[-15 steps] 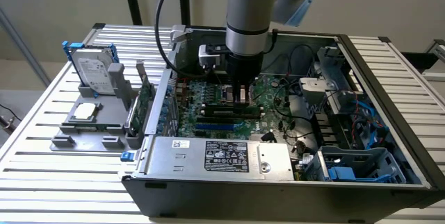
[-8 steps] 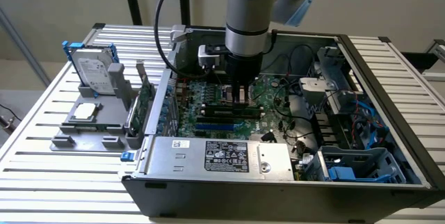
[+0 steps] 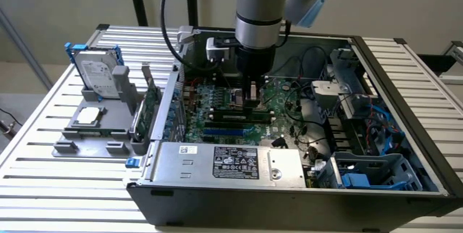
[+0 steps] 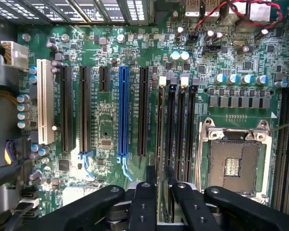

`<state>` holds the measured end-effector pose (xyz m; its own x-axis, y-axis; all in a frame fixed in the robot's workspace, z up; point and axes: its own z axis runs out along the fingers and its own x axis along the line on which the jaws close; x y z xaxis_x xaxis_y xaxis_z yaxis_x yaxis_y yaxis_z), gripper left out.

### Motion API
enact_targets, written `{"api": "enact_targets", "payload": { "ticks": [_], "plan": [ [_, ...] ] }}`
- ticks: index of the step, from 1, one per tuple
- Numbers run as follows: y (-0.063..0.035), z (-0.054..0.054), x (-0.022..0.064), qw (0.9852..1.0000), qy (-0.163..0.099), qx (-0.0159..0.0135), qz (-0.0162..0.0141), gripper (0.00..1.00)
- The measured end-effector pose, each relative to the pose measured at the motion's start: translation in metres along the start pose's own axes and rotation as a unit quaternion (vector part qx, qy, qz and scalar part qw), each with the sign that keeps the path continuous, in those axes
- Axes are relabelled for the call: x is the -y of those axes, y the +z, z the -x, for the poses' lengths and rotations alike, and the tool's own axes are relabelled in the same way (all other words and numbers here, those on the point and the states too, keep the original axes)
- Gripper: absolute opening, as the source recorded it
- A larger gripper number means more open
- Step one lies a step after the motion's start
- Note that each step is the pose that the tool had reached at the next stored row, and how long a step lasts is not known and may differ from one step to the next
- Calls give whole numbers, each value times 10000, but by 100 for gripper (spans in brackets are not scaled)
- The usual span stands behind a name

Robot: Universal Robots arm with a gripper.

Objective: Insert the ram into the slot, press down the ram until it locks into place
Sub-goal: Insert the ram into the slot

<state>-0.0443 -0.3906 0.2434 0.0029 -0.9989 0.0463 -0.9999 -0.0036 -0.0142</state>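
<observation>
My gripper (image 3: 253,104) reaches straight down into the open computer case, onto the motherboard (image 4: 106,130). In the wrist view its two black fingers (image 4: 151,185) stand close together on either side of the ram (image 4: 160,126). The ram is seen edge-on as a thin strip standing along the outermost black slot (image 4: 162,94), beside the blue slot. In the exterior view the ram (image 3: 233,116) is a long green stick lying along the slot under the gripper. The neighbouring parallel black slots (image 4: 183,130) are empty. Whether the end latches are closed is hidden.
A blue slot (image 4: 123,110) and the open CPU socket (image 4: 231,166) flank the memory slots. Red cables (image 4: 231,12) hang near the board's edge. The power supply (image 3: 231,162) fills the case front. An upright card (image 3: 152,103) and a hard drive (image 3: 100,78) stand at the exterior view's left.
</observation>
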Motion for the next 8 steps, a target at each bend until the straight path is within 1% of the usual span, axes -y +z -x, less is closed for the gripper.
{"api": "enact_targets", "payload": {
  "ticks": [3,4,5,6,8],
  "plan": [
    [-53,-2,1,10000,0,0,1,21],
    [-60,-3,1,10000,0,0,2,19],
    [-64,-3,1,10000,0,1,3,13],
    [-64,-2,1,10000,-1,2,5,11],
    [-66,-3,-3,10000,-1,2,8,11]
  ]
}}
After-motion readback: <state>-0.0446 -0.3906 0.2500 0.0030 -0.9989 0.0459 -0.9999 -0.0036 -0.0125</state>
